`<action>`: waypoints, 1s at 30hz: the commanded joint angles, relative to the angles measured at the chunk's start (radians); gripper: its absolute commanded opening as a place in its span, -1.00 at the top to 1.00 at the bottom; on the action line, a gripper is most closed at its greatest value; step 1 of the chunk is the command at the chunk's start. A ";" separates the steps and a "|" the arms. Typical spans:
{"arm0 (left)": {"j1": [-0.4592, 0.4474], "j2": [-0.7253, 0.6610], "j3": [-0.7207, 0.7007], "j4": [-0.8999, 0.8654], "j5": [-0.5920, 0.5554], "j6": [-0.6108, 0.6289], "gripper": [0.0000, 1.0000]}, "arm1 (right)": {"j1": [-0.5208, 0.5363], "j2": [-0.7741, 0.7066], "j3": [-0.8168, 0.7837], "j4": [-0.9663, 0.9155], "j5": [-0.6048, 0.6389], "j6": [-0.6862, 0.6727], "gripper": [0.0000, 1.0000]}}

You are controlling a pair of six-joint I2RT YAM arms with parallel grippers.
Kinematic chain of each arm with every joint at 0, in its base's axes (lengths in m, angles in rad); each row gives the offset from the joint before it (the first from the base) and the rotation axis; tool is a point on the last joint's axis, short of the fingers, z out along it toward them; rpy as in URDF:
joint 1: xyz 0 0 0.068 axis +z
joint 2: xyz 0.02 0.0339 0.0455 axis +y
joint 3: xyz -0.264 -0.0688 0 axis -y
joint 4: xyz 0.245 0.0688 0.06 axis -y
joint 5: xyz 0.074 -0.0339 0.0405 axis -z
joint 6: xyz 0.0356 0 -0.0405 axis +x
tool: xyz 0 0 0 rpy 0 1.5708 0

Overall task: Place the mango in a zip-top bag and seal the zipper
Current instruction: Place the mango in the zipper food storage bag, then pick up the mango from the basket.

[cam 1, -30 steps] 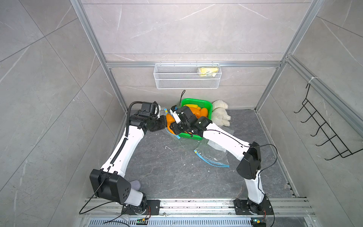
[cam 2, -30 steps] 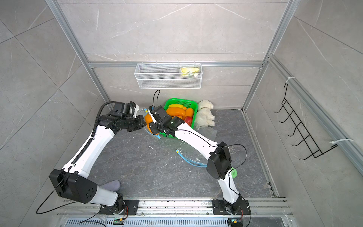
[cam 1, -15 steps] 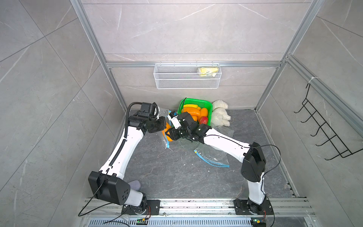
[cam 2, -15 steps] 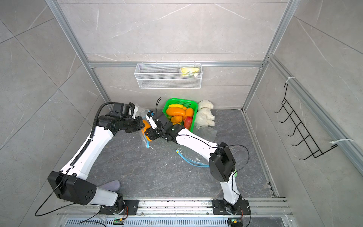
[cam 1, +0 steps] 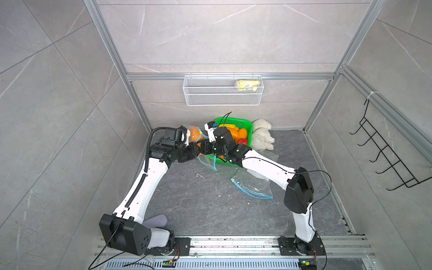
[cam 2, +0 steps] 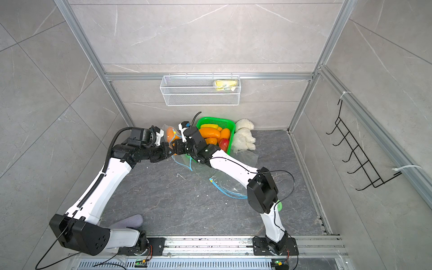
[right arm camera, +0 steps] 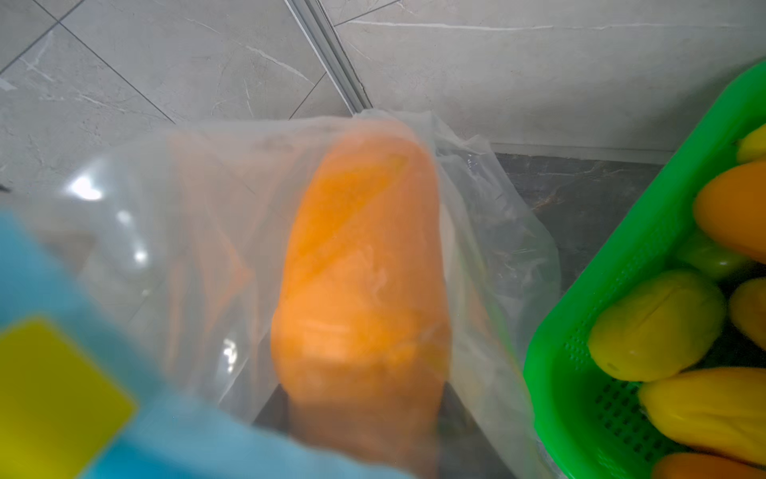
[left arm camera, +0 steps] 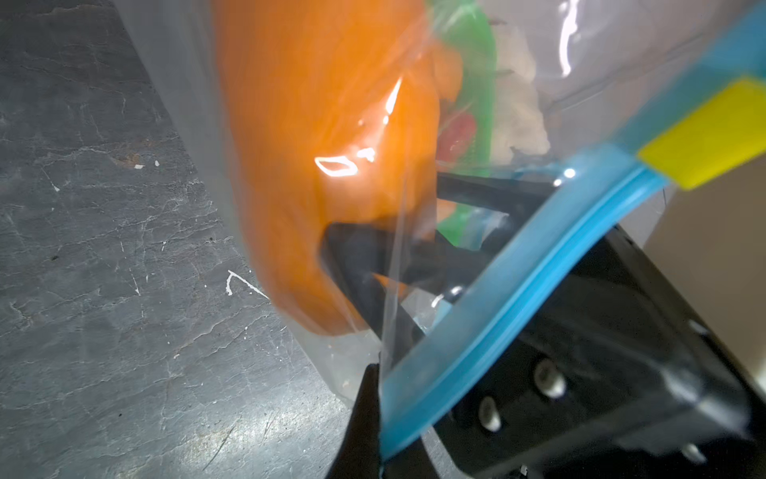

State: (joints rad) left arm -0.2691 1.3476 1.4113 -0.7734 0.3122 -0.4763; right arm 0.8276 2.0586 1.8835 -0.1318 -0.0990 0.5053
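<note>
Left wrist view shows the left gripper pinched shut on a corner of the zip-top bag at its blue zipper strip, with the orange mango inside the clear film. The right gripper reaches into the bag's mouth, jaws parted either side of the mango's end; whether they press it cannot be told. In both top views the bagged mango is just beside the green basket, on its left-arm side.
</note>
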 commanded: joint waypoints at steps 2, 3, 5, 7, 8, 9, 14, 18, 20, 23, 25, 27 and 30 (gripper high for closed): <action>0.010 -0.046 0.023 0.015 -0.007 -0.032 1.00 | 0.007 -0.009 0.013 -0.050 -0.031 -0.042 -0.27; 0.016 -0.044 0.026 0.010 -0.020 -0.042 1.00 | 0.007 -0.035 -0.004 -0.054 -0.026 -0.054 -0.28; 0.033 -0.042 0.029 -0.006 -0.063 -0.056 1.00 | 0.006 -0.100 -0.056 -0.052 -0.019 -0.088 -0.32; 0.059 -0.045 0.027 -0.015 -0.088 -0.076 1.00 | 0.007 -0.161 -0.100 -0.065 -0.021 -0.127 -0.38; 0.073 -0.048 0.024 -0.012 -0.089 -0.085 1.00 | 0.006 -0.187 -0.121 -0.065 -0.039 -0.146 -0.41; 0.084 -0.052 0.020 -0.007 -0.092 -0.090 1.00 | 0.005 -0.216 -0.146 -0.060 -0.069 -0.167 -0.46; 0.097 -0.054 0.028 -0.013 -0.112 -0.083 1.00 | -0.010 -0.371 -0.327 0.028 -0.069 -0.195 -0.56; 0.109 -0.087 -0.007 0.031 -0.097 -0.085 1.00 | -0.089 -0.369 -0.396 0.001 0.107 -0.164 -0.65; 0.116 -0.104 -0.039 0.074 -0.072 -0.101 1.00 | -0.138 -0.294 -0.353 -0.055 0.154 -0.139 -0.66; 0.122 -0.110 -0.077 0.131 -0.027 -0.125 1.00 | -0.179 -0.143 -0.216 -0.134 0.220 -0.153 -0.67; 0.125 -0.092 -0.079 0.138 -0.007 -0.127 1.00 | -0.202 -0.025 -0.069 -0.206 0.237 -0.226 -0.71; 0.129 -0.074 -0.067 0.116 -0.009 -0.115 1.00 | -0.220 0.082 0.074 -0.269 0.263 -0.347 -0.85; 0.137 -0.067 -0.062 0.102 -0.015 -0.099 1.00 | -0.248 0.248 0.312 -0.398 0.279 -0.498 -0.95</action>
State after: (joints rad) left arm -0.1425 1.2755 1.3308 -0.6937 0.2684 -0.5846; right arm 0.5934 2.2230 2.0304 -0.3744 0.1257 0.1814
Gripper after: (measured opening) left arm 0.048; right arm 0.968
